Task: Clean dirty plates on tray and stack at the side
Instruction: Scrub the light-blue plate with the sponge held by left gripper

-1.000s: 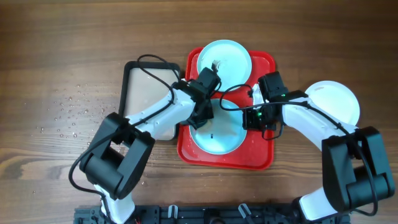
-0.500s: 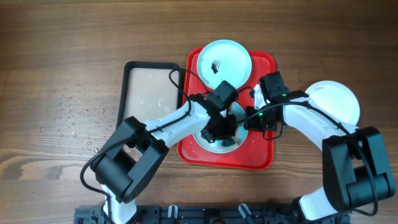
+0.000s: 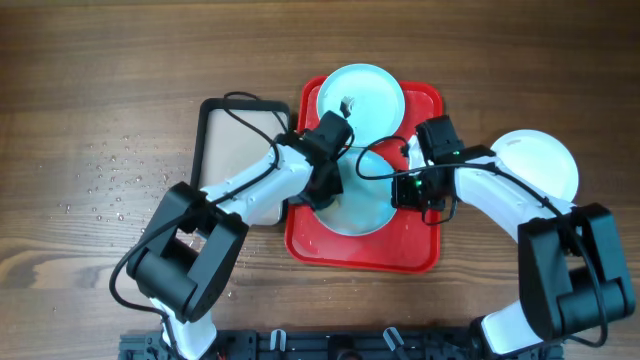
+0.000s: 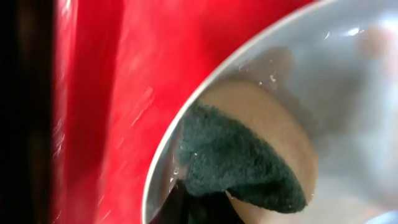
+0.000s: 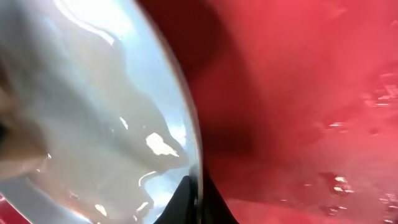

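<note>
The wooden surface (image 3: 100, 70) carries the red tray (image 3: 420, 255), which lies under both the left claw (image 3: 325, 190) and the right claw (image 3: 405, 190). Just beyond the left claw's outer side lies a black-rimmed tray (image 3: 203, 140) with a beige inside, and farther out are scattered water droplets (image 3: 115, 185). A pale plate (image 3: 545, 165) rests on the wood to the right claw's outer side, near the red tray.

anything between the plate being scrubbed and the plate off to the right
No loose object. Only the raised rim of the red tray and the right gripper, holding the right edge of the near plate, lie between it and the side plate.
</note>
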Available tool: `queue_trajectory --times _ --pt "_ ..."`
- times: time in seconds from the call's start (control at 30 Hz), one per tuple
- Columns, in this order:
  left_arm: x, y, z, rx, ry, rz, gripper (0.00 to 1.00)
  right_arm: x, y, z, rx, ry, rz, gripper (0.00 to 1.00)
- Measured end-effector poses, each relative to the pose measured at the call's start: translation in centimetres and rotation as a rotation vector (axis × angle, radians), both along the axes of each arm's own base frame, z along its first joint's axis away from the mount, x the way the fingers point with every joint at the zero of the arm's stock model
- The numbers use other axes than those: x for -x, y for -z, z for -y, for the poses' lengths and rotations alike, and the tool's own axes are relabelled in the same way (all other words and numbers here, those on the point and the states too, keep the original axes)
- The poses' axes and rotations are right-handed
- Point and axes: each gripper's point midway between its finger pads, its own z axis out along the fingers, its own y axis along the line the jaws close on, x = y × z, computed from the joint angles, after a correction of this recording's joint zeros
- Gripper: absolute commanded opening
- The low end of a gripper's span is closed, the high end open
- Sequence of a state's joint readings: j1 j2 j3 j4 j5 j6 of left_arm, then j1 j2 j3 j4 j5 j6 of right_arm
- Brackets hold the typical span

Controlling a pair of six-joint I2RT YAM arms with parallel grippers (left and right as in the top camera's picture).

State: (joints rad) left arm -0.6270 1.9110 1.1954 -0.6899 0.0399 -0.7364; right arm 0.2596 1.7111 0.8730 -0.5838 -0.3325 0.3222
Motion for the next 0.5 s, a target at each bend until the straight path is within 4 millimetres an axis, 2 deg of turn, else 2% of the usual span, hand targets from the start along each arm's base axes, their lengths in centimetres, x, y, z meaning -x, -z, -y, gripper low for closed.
queue_trajectory --times 0.07,0.13,0.23,0.3,0.4,0.5 --pt "-1.6 -0.2 2.1 0.108 0.002 0.057 0.04 -0.1 0.0 0.2 0.000 0.018 -0.003 0.04" --pt "-2.2 -0.4 4.1 0.197 0.005 0.082 0.04 -0.1 0.0 0.2 0.002 0.021 -0.004 0.04" --pt "-1.2 -0.4 7.8 0.288 0.046 0.092 0.04 -0.1 0.0 0.3 0.002 0.021 -0.003 0.04" --pt "-0.1 -0.3 9.2 0.305 0.075 0.080 0.04 -0.2 0.0 0.3 0.003 0.021 -0.003 0.04" --pt "0.4 -0.3 9.8 0.313 0.086 0.074 0.04 -0.2 0.0 0.3 0.004 0.022 -0.003 0.04" --pt "0.4 -0.1 8.8 0.295 0.061 0.044 0.04 -0.2 0.0 0.2 0.001 0.020 -0.001 0.04"
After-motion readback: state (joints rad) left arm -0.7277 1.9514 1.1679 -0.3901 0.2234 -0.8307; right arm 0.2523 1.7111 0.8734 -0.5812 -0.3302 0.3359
